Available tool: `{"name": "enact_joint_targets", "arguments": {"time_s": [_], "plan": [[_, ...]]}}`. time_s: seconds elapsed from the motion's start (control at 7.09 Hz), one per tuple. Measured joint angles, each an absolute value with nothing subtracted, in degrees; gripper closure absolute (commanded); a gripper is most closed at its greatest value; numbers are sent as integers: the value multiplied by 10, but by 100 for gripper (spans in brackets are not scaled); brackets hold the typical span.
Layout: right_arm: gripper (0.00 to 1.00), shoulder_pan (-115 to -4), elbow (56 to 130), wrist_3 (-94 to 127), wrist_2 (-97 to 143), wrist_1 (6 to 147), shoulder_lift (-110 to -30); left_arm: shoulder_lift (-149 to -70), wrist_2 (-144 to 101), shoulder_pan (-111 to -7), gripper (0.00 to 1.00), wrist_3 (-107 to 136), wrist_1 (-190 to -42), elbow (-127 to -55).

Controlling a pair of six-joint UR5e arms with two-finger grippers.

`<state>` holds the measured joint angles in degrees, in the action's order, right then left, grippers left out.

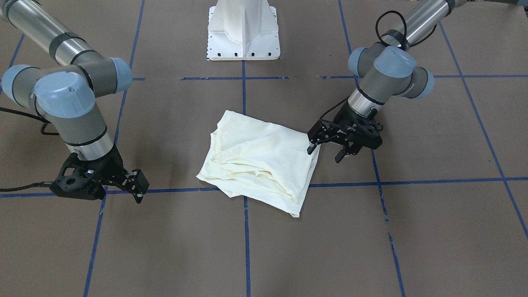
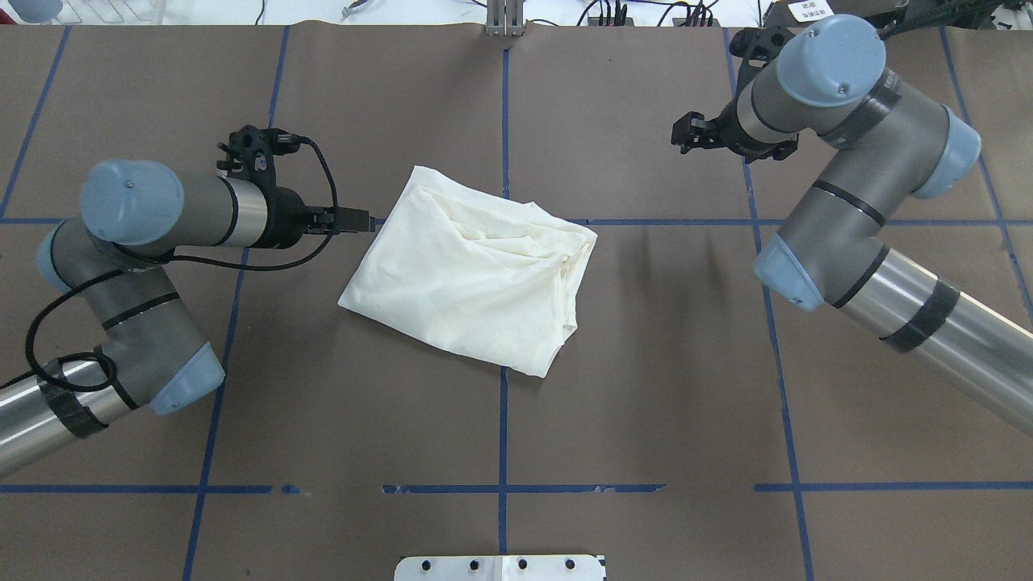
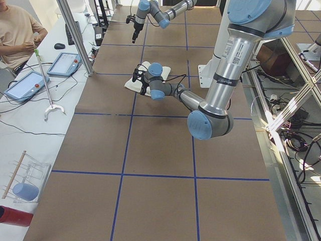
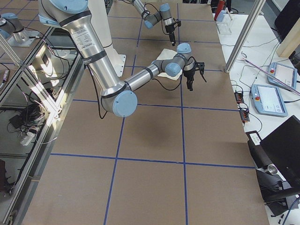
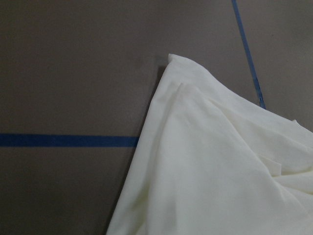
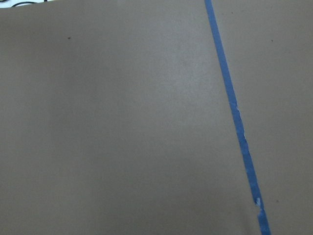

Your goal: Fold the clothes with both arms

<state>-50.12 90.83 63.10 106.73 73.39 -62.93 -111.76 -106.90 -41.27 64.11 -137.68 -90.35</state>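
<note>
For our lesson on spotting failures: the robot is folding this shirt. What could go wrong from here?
The left tool is open at a corner of the shirt; closing there may catch only the top layer and undo the folds. The right tool is well away, so a one-sided pull could drag the shirt askew.

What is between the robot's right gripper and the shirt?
Only bare brown table and a blue tape line separate right gripper from shirt, per the overhead view.
</note>
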Motion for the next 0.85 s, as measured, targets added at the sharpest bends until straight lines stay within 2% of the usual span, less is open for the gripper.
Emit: {"name": "enact_joint_targets", "arguments": {"time_s": [0.42, 0.71, 0.85], "plan": [[0, -589, 975, 467, 1153, 734, -749, -1060, -1081, -466, 0, 482, -1204, -1039], [0, -713, 982, 265, 1234, 735, -839, -1001, -1094, -528, 0, 346, -1113, -1127], [0, -787, 977, 162, 1266, 751, -876, -968, -1123, -574, 0, 268, -1097, -1148]]}}
